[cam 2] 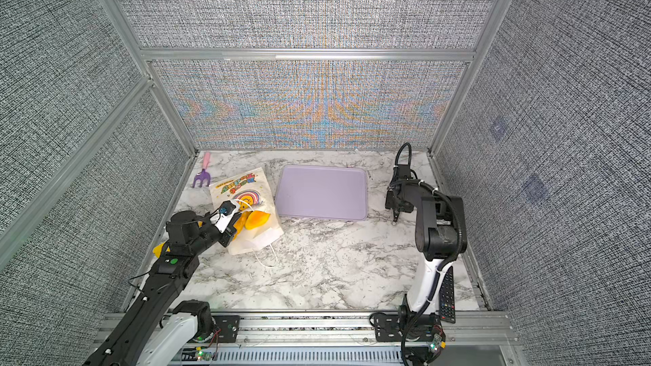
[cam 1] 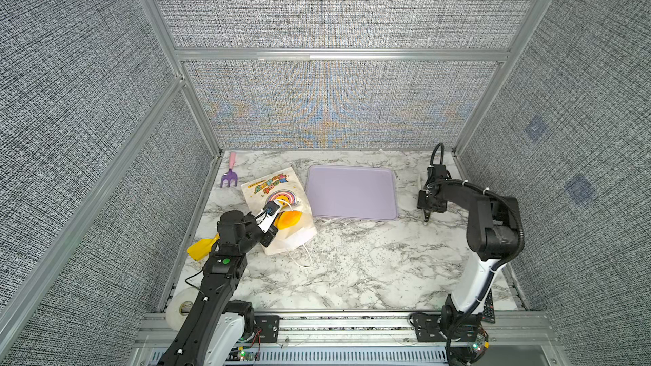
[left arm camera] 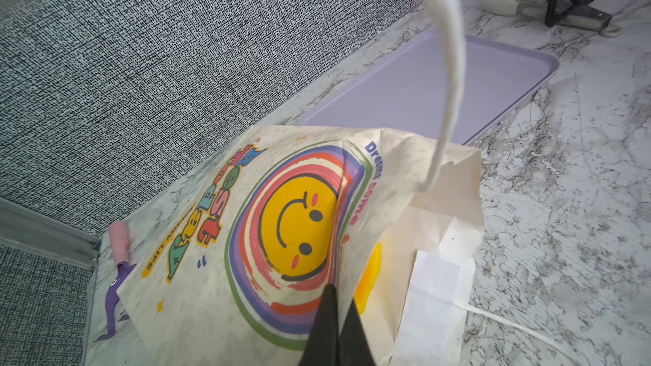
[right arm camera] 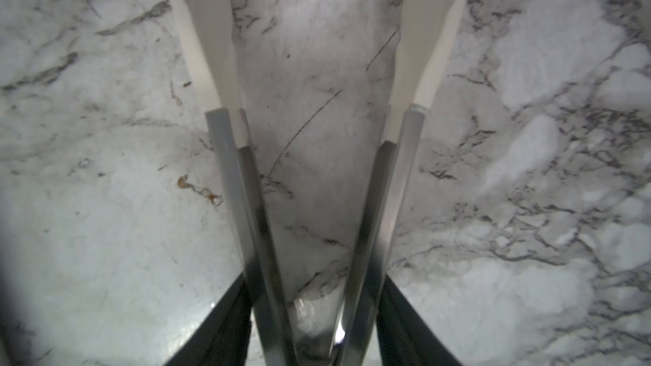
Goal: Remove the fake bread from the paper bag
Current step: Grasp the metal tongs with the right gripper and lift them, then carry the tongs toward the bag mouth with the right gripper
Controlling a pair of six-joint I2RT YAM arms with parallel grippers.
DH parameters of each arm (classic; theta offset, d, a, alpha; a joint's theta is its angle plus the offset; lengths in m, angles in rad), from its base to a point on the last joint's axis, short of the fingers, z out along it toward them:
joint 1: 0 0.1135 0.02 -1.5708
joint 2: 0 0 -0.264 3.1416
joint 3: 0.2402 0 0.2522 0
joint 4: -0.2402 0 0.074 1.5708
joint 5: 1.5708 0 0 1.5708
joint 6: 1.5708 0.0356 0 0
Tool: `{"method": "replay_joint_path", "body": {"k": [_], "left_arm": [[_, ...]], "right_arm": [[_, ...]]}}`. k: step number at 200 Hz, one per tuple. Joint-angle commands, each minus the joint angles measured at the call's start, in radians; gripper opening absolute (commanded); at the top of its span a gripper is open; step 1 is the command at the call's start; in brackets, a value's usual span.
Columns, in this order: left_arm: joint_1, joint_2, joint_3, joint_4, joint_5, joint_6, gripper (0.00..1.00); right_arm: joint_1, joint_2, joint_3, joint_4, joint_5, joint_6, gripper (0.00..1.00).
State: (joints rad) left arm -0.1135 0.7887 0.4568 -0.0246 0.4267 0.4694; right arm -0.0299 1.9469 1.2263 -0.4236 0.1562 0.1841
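Paper bag (cam 1: 271,188) lies on its side on the desk (cam 1: 352,269), left of the lilac tray (cam 1: 352,191), mouth facing the near edge. My left jaws are clenched on the printed top wall near the mouth, pinching a fold of paper and holding it up so the mouth gapes. My right jaws are around a pair of metal tongs with pale tips, right of the tray.

Fake bread (cam 1: 290,219) is inside the bag, showing as a glossy orange-yellow lump just inside the mouth in both top views. In the left wrist view it is only a sliver (left arm camera: 370,276).

Handling, my guess:
- The bread looks like hard, shiny plastic, so probably light, rigid and slippery. Take it across the narrow middle rather than by a rounded end.
- The bag is thin paper that creases and could tear. It is light, so it may drag along if a piece snags.
- The cord handle (left arm camera: 451,82) loops across the wrist view and could catch.

Hidden or unclear:
- The count and shapes of the bread pieces, since most of the interior is under the printed wall.
- My left jaw tips in the top views, behind the wrist camera.
- The yellow shovel (cam 1: 200,249), half behind my left arm.
- The depth of the bag's far end, which I cannot tell.
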Motion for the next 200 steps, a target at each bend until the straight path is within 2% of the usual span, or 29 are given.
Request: {"method": "replay_joint_path", "body": {"k": [1,20,80,109,148,179,200], "left_arm": [[-0.002,-0.003,-0.002,0.031,0.032,-0.014,0.0],[-0.002,-0.004,-0.003,0.031,0.029,-0.014,0.0],[-0.006,0.0,-0.003,0.031,0.026,-0.012,0.0],[-0.007,0.0,-0.003,0.031,0.028,-0.012,0.0],[-0.009,-0.001,-0.004,0.031,0.027,-0.013,0.0],[-0.01,0.0,-0.004,0.032,0.026,-0.015,0.0],[-0.009,-0.001,-0.003,0.031,0.028,-0.017,0.0]], "right_arm": [[0.008,-0.001,-0.046,-0.119,-0.012,0.022,0.71],[0.008,-0.007,-0.034,-0.112,-0.015,0.041,0.75],[0.01,0.02,0.024,-0.1,-0.017,0.073,0.74],[0.01,0.048,0.044,-0.11,-0.034,0.054,0.63],[0.016,0.03,0.009,-0.107,-0.011,0.03,0.54],[0.021,-0.03,-0.028,-0.132,-0.017,-0.005,0.4],[0.019,-0.079,-0.034,-0.174,-0.043,-0.026,0.27]]}}
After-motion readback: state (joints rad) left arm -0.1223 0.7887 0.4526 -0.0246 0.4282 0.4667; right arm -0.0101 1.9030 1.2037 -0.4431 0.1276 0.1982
